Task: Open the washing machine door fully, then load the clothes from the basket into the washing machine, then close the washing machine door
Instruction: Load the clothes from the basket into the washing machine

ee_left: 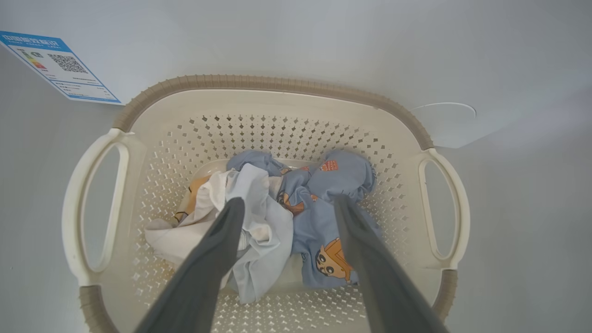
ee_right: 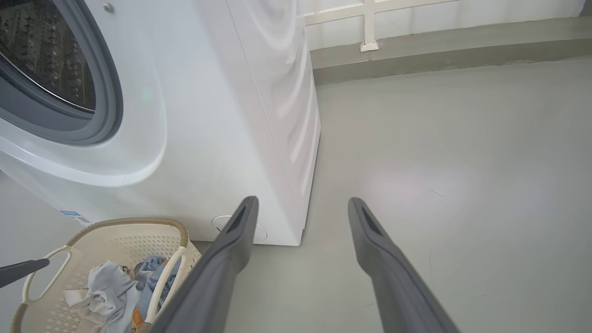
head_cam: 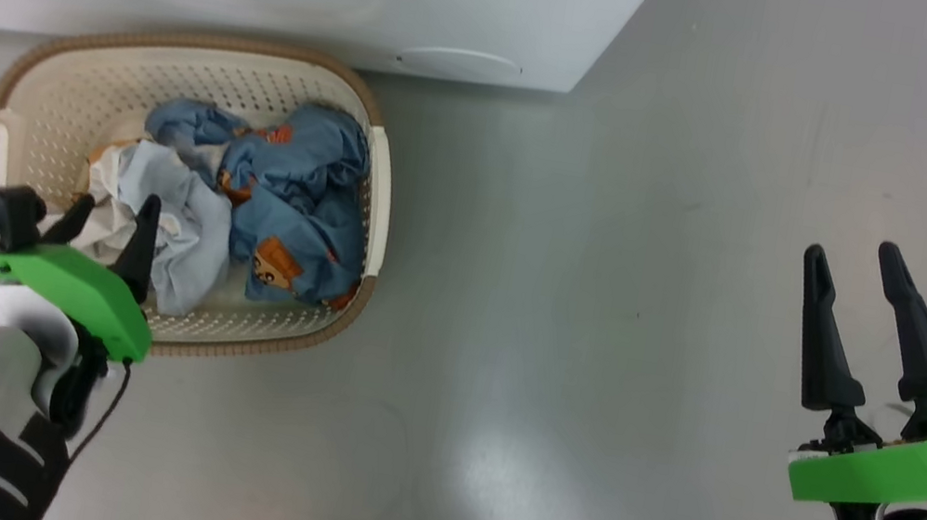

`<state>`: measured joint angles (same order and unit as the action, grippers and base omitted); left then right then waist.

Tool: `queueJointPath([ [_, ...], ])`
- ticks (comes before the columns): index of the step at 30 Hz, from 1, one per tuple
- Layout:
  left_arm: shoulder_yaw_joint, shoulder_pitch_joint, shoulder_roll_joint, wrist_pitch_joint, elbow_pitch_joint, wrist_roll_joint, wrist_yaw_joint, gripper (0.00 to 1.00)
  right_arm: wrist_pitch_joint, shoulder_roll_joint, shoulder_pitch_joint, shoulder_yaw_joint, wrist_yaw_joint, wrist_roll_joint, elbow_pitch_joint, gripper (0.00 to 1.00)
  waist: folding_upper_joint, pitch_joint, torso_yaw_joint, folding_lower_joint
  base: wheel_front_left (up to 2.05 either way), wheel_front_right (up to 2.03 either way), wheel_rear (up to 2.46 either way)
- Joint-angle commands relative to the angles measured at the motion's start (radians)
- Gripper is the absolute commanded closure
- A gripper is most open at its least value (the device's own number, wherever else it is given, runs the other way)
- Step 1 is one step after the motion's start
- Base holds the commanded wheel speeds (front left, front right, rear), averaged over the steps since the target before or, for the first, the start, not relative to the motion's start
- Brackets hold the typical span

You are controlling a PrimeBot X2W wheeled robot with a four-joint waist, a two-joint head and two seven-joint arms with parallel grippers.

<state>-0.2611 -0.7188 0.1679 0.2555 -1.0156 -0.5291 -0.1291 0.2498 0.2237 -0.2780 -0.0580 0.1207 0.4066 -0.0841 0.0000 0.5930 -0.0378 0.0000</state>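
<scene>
I'm holding the left pincer (head_cam: 113,225) wide above the clothes (head_cam: 277,191), both lying in the basket (head_cam: 207,45) beside the washer (ee_right: 208,115) (its drum mouth (ee_right: 46,60) is showing uncovered, so the door is likely open). The right pincer (head_cam: 850,268) is idling wide, empty. Loading and closing are remaining.

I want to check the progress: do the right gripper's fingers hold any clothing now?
No, the right gripper has its fingers open and empty above the floor, while the clothes lie in the basket.
</scene>
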Motion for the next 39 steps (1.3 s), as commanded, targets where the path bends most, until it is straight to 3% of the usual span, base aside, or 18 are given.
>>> queueJointPath([
  [1,0.007,-0.041,0.045,0.006,-0.038,-0.012,-0.002,0.00,0.012,0.006,-0.011,-0.030,0.010,-0.009,0.029,0.00,0.0000,0.055,-0.009,0.0000,0.00,0.00,0.00],
  [14,-0.065,-0.234,0.097,-0.038,-0.240,-0.002,0.003,0.00,0.012,0.015,-0.063,-0.074,0.010,-0.009,0.067,0.00,0.0000,0.155,-0.042,0.0000,0.00,0.00,0.00],
  [39,-0.090,-0.337,0.185,-0.189,-0.274,-0.005,0.070,0.00,0.012,0.026,-0.122,-0.149,0.010,-0.015,0.114,0.00,0.0000,0.275,-0.097,0.0000,0.00,0.00,0.00],
])
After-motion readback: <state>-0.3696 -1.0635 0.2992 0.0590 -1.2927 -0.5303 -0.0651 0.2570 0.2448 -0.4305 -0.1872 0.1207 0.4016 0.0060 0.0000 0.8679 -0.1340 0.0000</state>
